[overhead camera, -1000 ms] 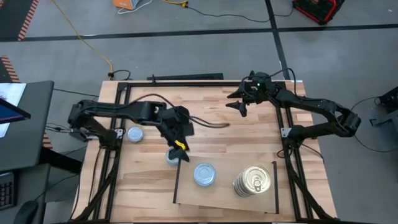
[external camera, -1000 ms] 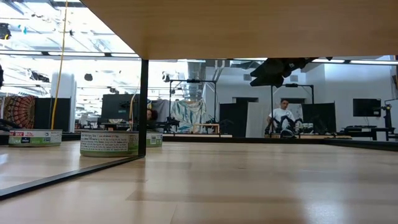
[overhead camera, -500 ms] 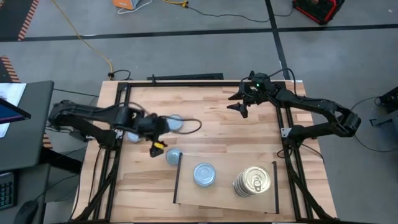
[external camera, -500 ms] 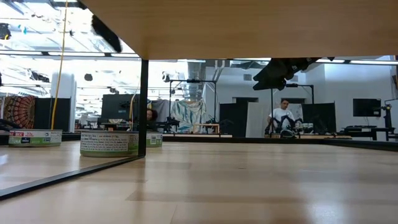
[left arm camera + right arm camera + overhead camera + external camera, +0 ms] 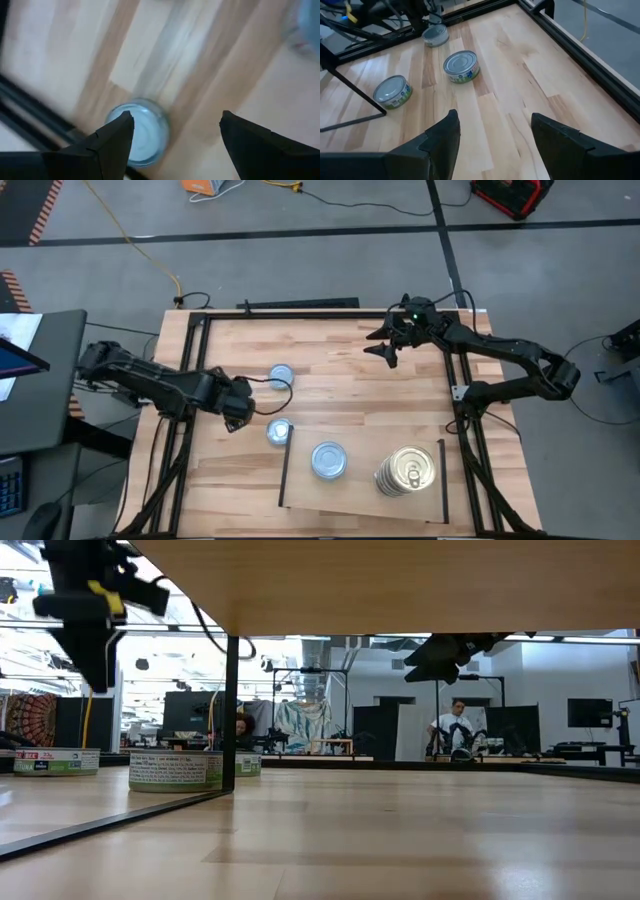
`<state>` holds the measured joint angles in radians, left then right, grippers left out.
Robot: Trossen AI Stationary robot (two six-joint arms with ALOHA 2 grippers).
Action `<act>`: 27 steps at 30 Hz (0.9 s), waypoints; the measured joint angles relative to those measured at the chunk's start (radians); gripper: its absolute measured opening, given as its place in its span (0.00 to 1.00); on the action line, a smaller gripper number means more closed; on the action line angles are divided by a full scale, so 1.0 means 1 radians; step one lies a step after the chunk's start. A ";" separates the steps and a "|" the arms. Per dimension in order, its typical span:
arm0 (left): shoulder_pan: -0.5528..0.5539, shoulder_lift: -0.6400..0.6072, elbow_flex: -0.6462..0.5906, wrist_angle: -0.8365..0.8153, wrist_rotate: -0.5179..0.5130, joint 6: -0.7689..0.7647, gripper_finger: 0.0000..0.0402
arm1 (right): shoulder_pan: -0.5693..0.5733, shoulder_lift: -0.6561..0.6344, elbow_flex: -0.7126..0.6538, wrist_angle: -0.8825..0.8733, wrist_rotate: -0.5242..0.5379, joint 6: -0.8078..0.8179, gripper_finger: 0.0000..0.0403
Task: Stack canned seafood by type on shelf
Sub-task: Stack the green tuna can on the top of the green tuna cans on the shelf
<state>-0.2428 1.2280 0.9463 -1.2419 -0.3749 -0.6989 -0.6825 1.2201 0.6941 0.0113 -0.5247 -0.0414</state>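
Left claw (image 5: 236, 402) sits left of centre in the high view, fingers spread, empty, hovering over a silver tin (image 5: 137, 131) by the table (image 5: 340, 400) edge. Right claw (image 5: 385, 345) waits upper right, also spread and empty. On the shelf (image 5: 365, 490) at bottom: silver stack (image 5: 329, 460), gold stack (image 5: 408, 470). I see three loose tins on the table, one (image 5: 278, 432) at the shelf's left strip, another (image 5: 281, 375) above it, the third under the left arm.

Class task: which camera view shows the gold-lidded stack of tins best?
The high view: the gold stack shows whole, lid up, on the shelf. No other view shows it: the low view shows only side tins, and both wrist views show silvery-lidded ones.
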 joint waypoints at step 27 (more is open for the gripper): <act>-0.241 0.012 -0.267 0.056 -0.036 -0.359 0.69 | 0.084 0.000 -0.012 -0.023 0.003 0.015 0.67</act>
<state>-0.4836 1.2399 0.6796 -1.1856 -0.4104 -1.0575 -0.5989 1.2201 0.6823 -0.0122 -0.5217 -0.0265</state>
